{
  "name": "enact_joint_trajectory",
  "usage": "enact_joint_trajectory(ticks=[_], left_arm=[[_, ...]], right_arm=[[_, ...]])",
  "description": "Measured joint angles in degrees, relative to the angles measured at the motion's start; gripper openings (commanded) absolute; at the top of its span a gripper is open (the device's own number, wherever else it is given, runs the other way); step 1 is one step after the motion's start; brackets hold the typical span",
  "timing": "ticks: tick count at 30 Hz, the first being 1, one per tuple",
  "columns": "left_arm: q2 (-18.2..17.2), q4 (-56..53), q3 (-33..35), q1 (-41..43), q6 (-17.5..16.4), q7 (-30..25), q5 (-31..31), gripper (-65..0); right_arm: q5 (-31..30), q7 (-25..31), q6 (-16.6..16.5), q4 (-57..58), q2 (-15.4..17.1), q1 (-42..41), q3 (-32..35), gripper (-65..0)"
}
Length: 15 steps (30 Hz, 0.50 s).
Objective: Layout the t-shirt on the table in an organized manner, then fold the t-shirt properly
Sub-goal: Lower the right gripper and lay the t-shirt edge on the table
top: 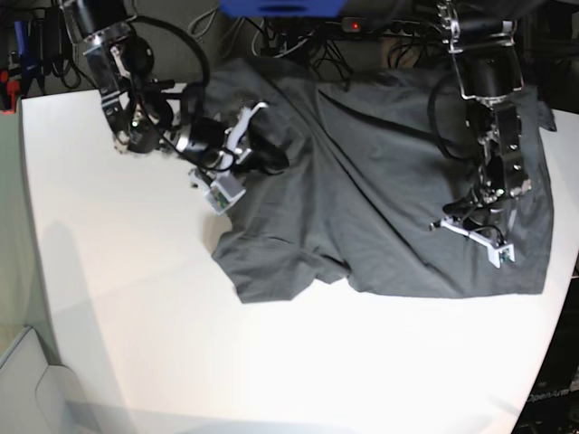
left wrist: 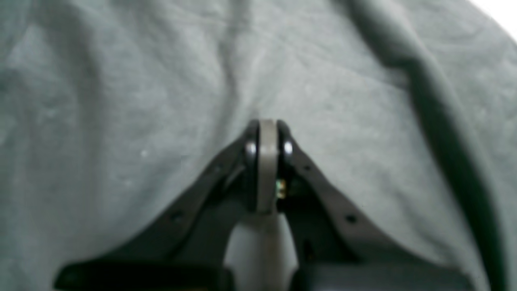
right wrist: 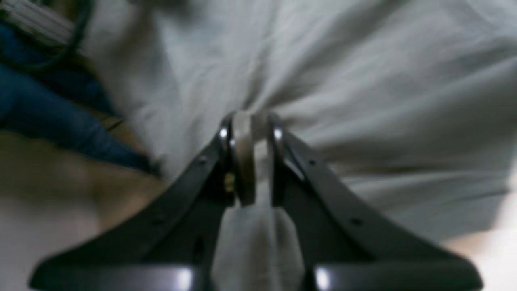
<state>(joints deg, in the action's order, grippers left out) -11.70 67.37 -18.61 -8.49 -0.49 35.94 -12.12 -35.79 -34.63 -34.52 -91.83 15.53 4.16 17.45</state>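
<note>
Left gripper [left wrist: 267,133] sits closed, pressing on the t-shirt [top: 380,208]. Right gripper [right wrist: 250,129] pinches shirt cloth above the table [top: 136,316].

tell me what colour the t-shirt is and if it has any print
Plain dark charcoal grey t-shirt, no print visible; seen best in the base view.

- T-shirt [top: 380,190] lying on the table [top: 136,325], toward its far side in the base view; bare tabletop before it and to its left
- Right gripper [top: 262,154] at the shirt's left edge; left gripper [top: 479,226] over its right part, well apart
</note>
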Motion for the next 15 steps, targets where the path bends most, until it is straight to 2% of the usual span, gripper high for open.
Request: enact_joint_trajectory(ticks=[3,6,9,13,15], left_arm=[[-0.9,0.42,-0.15,1.42,-0.04,-1.18,-0.33,-64.9],[-1.99,0.55,-0.22,2.67,-0.42,-1.68,-0.72,-64.9],[-1.95,0.55,-0.28,2.8,-0.15,-1.97,-0.28,-64.9],[-2.1,0.92,-0.31,3.69,-0.2,-2.84,-0.57,-64.9],[-2.1,0.94,-0.31,3.65,-0.15,-2.56,-0.5,-64.9]], right_arm=[[0.04,-2.91,0.02,2.62,-0.09,-4.7,-4.52,-59.8],[0.31,-6.93,-0.07,7.72,0.2,-12.79,-5.7,-58.2],[-0.44,-6.86,-0.33,16.2,-0.42,-21.79,-5.53,-50.2],[0.42,-7.39,-0.13,29.86,-3.87,-31.45,-5.33,-37.0],[0.13,-6.16,-0.35,36.26,-5.35,-35.89,-5.01,-33.9]])
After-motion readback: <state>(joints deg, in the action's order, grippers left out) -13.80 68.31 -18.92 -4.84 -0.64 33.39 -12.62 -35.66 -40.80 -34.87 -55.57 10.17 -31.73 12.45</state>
